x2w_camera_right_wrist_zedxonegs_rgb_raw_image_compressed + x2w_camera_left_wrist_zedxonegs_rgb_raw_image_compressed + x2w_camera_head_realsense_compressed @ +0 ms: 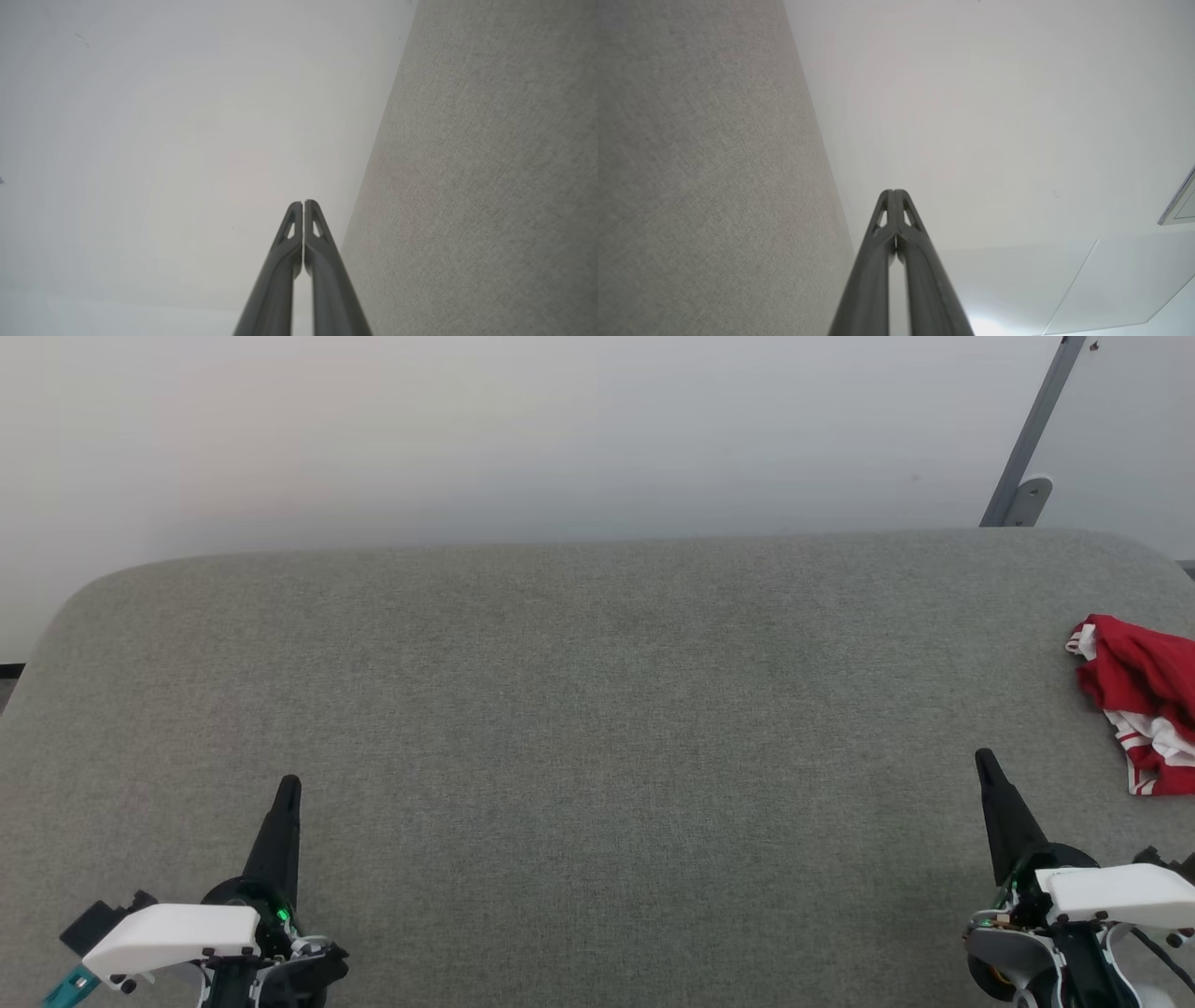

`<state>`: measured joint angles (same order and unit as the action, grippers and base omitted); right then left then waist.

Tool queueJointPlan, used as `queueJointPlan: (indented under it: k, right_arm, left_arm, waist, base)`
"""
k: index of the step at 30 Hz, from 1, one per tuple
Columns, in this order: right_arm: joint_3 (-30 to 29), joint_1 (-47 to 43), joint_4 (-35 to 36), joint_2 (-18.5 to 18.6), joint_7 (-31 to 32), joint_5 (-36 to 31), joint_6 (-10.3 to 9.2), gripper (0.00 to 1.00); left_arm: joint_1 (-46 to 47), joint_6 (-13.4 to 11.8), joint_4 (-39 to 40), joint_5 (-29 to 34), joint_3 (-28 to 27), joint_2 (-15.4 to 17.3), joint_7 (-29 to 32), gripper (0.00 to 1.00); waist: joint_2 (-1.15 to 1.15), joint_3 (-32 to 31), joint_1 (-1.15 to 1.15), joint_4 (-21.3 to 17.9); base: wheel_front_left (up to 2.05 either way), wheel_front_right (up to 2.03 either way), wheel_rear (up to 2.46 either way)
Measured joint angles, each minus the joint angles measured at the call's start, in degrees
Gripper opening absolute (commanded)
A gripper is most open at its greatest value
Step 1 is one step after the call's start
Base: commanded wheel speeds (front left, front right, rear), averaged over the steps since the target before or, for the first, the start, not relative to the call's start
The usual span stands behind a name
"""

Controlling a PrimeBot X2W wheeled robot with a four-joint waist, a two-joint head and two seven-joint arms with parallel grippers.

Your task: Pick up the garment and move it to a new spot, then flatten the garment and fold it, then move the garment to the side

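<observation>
While left gripper (288,785), right gripper (984,757) are hanging pressed together, empty, red T-shirt (1134,679) is lying crumpled: soft, light; raised fold likely pinching easiest.

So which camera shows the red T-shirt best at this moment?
The head view: the garment lies crumpled on the right side of the grey padded surface, partly cut off by the frame. Both wrist views face that surface and a pale wall instead.
</observation>
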<state>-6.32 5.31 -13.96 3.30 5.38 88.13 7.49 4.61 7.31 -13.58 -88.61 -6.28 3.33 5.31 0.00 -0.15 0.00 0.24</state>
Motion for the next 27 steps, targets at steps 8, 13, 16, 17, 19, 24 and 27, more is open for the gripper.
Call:
queueJointPlan:
  k: [8,13,16,17,19,24,27]
  right_arm:
    - [-0.14,0.32,-0.03,-0.24,0.75,2.79,0.00,0.00]
    - [-0.22,0.72,-0.02,-0.40,1.20,4.16,0.00,0.00]
    - [-0.23,0.81,-0.01,-0.41,1.21,4.16,0.00,0.00]
    - [-0.22,0.81,-0.03,-0.41,1.21,4.16,0.00,0.00]
    - [-0.23,0.82,-0.02,-0.41,1.22,4.16,0.00,0.00]
    - [-0.21,0.82,-0.02,-0.42,1.23,4.16,0.00,0.00]
    - [-0.22,0.82,-0.02,-0.42,1.23,4.16,0.00,0.00]
  left_arm:
    - [0.94,0.01,-0.34,-2.31,-0.10,-0.27,0.77,0.00]
    - [1.36,0.01,-0.51,-3.71,-0.15,-0.43,1.23,0.00]
    - [1.36,0.01,-0.52,-3.71,-0.18,-0.45,1.23,0.00]
    - [1.36,0.01,-0.53,-3.71,-0.18,-0.45,1.23,0.00]
    - [1.36,0.01,-0.53,-3.71,-0.18,-0.45,1.23,0.00]
    - [1.36,0.01,-0.53,-3.71,-0.19,-0.46,1.23,0.00]
    - [1.36,0.01,-0.53,-3.71,-0.19,-0.46,1.23,0.00]
  waist:
    - [0.00,0.22,0.00,-0.16]
    - [0.00,0.33,0.00,-0.24]
    - [0.00,0.33,0.00,-0.24]
    - [0.00,0.33,0.00,-0.24]
    - [0.00,0.33,0.00,-0.24]
    - [0.00,0.33,0.00,-0.24]
    - [0.00,0.33,0.00,-0.24]
  base:
    - [0.00,0.00,0.00]
    - [0.00,0.00,0.00]
    - [0.00,0.00,0.00]
    - [0.00,0.00,0.00]
    - [0.00,0.00,0.00]
    - [0.00,0.00,0.00]
    - [0.00,0.00,0.00]
